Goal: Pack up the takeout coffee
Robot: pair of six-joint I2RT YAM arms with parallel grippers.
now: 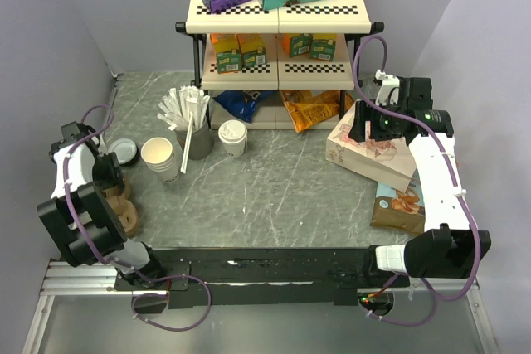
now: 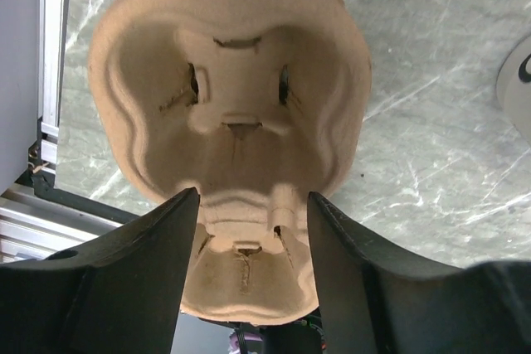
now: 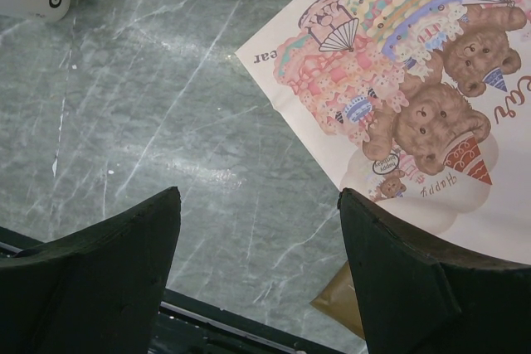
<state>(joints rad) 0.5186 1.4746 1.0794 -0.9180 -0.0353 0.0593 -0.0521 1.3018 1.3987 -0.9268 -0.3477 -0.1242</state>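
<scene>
1. Just right of the dark grey cup (image 1: 197, 143) of white sticks, the takeout coffee (image 1: 159, 155) stands upright and lidded on the tabletop (image 1: 282, 196). Neither hand touches it.
2. Left of that cup, and nearer the arms, lies the pulp carrier (image 2: 228, 64), wells up. It is probably where the coffee belongs.
3. The left hand (image 2: 253, 195) straddles the narrow middle of the carrier with its fingers apart. Whether they press its walls I cannot tell; it is likely there to steady the carrier.
4. Far right of that cup, the right hand (image 3: 259, 201) hangs open and empty beside the teddy-bear box (image 3: 415, 97), seemingly parked clear.
</scene>
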